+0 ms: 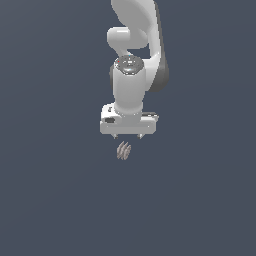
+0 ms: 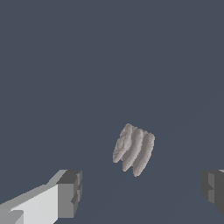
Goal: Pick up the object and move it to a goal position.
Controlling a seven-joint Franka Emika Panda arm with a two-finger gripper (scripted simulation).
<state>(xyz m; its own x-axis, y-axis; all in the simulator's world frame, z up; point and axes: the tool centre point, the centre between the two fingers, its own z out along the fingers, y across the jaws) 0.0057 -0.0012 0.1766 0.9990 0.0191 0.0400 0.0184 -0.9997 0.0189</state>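
My gripper (image 1: 127,136) hangs spread wide just above the object (image 1: 123,150) at frame centre (nothing grasped), so pickup and carrying remain.

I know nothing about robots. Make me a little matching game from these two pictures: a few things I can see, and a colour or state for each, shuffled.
Things:
1. ribbed object
2. gripper
3. fingers
4. arm

Descriptions:
A. white, reaching down from above
B. dark grey pads, spread wide apart
C. brownish-grey with pale streaks
D. open, just above the object

Pairs: 1-C, 2-D, 3-B, 4-A
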